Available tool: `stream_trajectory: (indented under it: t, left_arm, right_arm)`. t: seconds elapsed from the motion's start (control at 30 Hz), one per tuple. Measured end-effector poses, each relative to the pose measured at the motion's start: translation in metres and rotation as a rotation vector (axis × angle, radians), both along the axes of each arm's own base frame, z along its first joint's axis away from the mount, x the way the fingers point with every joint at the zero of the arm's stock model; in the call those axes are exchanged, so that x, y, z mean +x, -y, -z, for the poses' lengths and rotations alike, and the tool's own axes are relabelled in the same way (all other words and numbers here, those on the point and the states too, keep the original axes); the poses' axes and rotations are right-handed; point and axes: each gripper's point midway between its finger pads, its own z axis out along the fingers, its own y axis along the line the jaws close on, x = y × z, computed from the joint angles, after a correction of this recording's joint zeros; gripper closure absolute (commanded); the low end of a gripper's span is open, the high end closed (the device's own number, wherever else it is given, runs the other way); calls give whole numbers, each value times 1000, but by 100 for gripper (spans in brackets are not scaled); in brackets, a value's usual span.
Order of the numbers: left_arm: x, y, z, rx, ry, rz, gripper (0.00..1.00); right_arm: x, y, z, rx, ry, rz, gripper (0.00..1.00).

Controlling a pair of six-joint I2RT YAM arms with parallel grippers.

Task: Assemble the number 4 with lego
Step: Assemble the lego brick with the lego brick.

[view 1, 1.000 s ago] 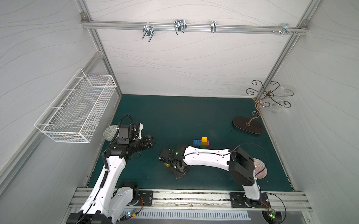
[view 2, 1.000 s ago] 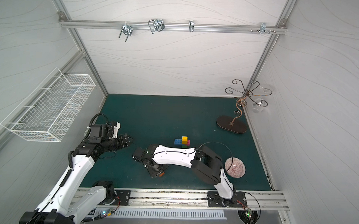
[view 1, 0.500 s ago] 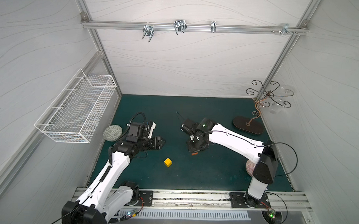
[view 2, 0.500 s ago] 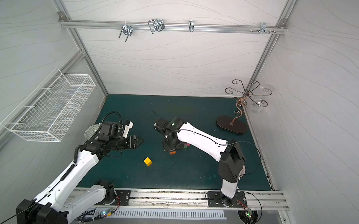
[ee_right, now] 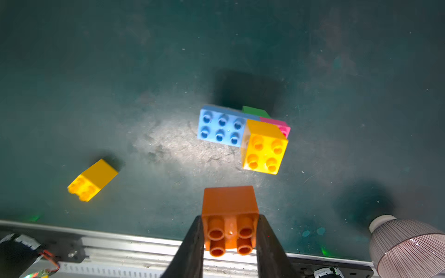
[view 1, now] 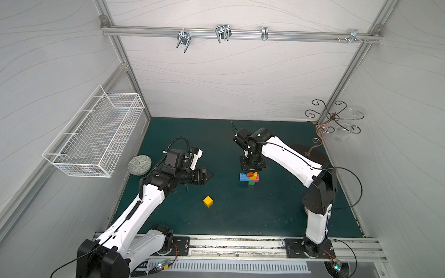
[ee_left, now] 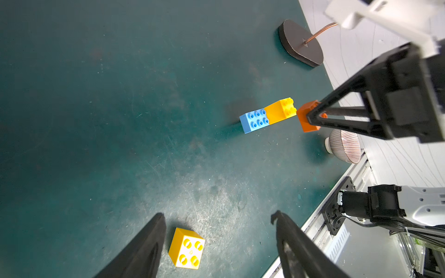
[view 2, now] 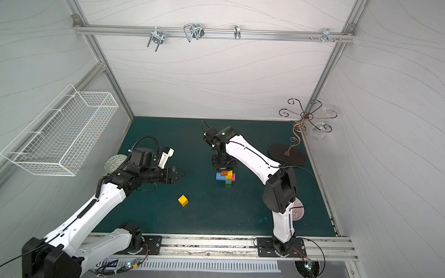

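Left arm stretched forward, left gripper level, jaws apart, nothing between them; right arm arched over, right gripper pointing down, jaws closed on orange brick held between them.

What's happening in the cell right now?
The right gripper, jaws shut on the orange brick, holds it close over the part-built cluster of blue, yellow, pink and green bricks on the green mat; it is not joined yet. The left gripper hangs with jaws open near a loose yellow brick lying apart on the mat, not touching it.
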Motion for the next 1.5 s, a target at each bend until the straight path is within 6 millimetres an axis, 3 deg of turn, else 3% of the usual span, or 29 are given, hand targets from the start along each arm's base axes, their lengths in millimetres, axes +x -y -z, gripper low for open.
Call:
stream_trajectory:
  t: [0.53,1.5]
  left_arm:
    - [-2,2,1,-8,-2,12,26]
    - [-1,1,1,-4,1,8,26]
  right_arm:
    - [20,18,19,-44,-31,54,76]
    - [24,22,26,-52,-50,103,78]
